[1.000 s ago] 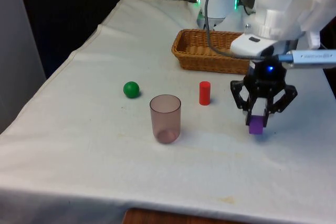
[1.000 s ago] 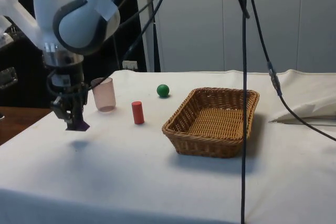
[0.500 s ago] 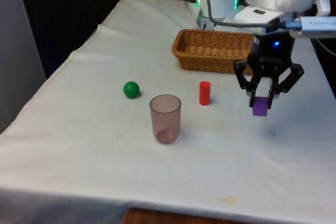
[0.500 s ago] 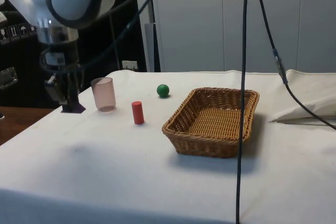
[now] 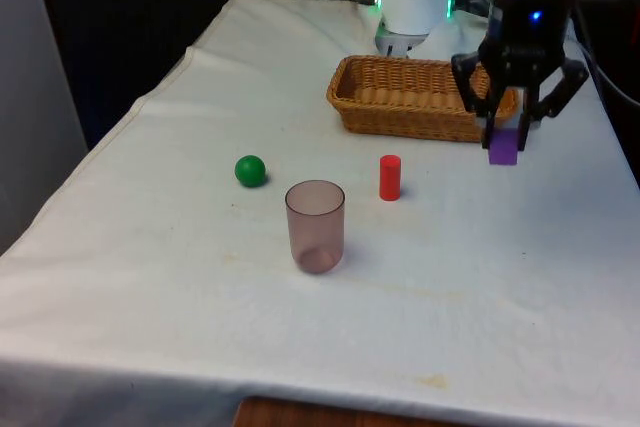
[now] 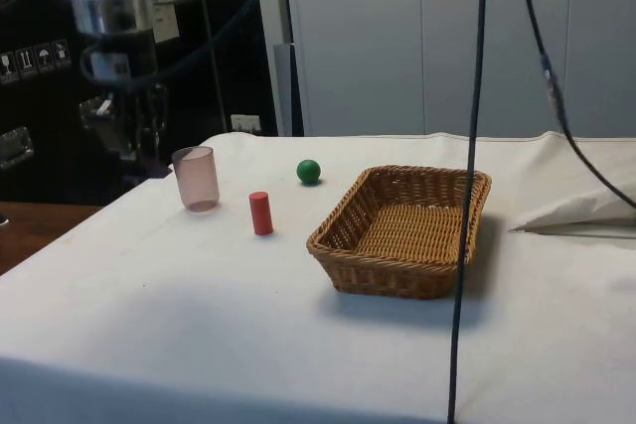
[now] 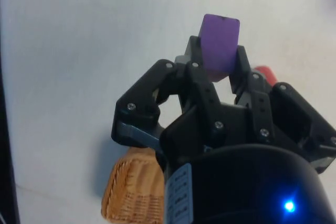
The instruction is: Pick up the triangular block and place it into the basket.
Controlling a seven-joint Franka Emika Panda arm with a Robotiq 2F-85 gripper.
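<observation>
The purple triangular block (image 5: 503, 146) hangs in the air, held between the fingers of my black gripper (image 5: 505, 135). It is just off the near corner of the wicker basket (image 5: 400, 119) on the front view's right, well above the cloth. In the wrist view the gripper (image 7: 218, 57) is shut on the purple block (image 7: 219, 43), with white cloth beneath it and the basket's (image 7: 134, 187) edge behind the fingers. In the side view the basket (image 6: 388, 275) stands empty at mid table.
A red cylinder (image 5: 390, 177) stands upright in front of the basket. A translucent pink cup (image 5: 315, 225) is nearer the table's front, and a green ball (image 5: 250, 170) lies to the front view's left of the cup. Cables hang over the basket in the side view.
The gripper has lifted the purple block off the cloth and carried it up and back towards the basket. The other objects have not moved.
</observation>
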